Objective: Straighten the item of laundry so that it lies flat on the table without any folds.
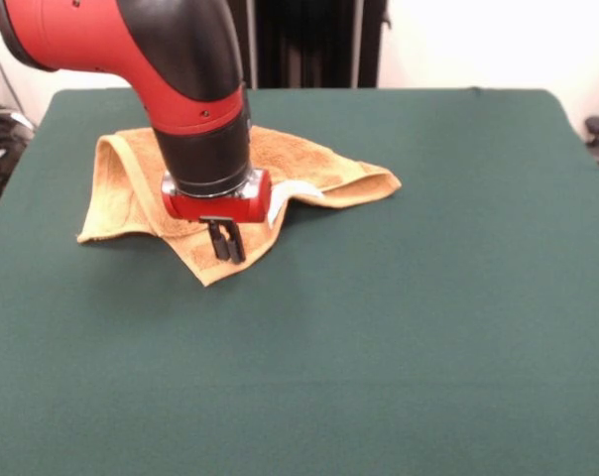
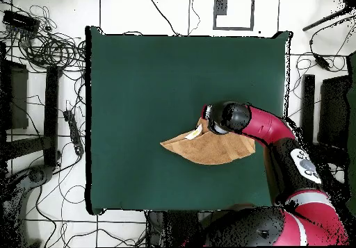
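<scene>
Green cloth covers the whole table (image 1: 428,327), and most of it is bare. Your towel (image 1: 131,188) sits in the upper left of the front view, bunched up and folded over on itself. One corner points down toward the middle of the frame. A small white tag (image 1: 290,193) peeks out just right of the arm.

Your gripper (image 1: 227,240) is right over that lower corner. Its two black fingers (image 1: 218,240) look pressed close together, but you cannot tell if they pinch any cloth or just touch the top.

Watch out here. If the fingers hold only a thin bit of the corner, it may slip out when you pull. If they hold two layers, the fold may just slide along and stay folded. A hard pull could drag the whole towel instead of opening it.

In the overhead view, the towel (image 2: 205,148) lies right of the middle, partly under the arm.
</scene>
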### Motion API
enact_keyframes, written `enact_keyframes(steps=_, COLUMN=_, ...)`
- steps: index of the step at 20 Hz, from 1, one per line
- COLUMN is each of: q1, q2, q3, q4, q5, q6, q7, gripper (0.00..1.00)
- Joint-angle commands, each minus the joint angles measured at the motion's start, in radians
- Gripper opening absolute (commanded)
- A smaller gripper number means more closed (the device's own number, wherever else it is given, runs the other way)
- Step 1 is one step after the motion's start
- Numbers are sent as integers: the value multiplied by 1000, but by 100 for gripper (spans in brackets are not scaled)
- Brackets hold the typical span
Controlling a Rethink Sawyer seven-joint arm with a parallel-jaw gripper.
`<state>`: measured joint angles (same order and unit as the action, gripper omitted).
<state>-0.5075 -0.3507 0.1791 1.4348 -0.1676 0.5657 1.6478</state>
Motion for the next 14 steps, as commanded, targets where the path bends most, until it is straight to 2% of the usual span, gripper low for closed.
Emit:
enact_keyframes(steps=1, q1=48, q2=159, q3=21, q4=133, q5=-73, q6=-200, q7=122, gripper=0)
enact_keyframes(steps=4, q1=16, q2=131, q3=40, q4=192, q5=-55, q6=-172, q7=115, gripper=0)
enact_keyframes(steps=14, q1=-6, q2=21, q3=28, q4=451, q5=-78, q6=-273, q7=129, gripper=0)
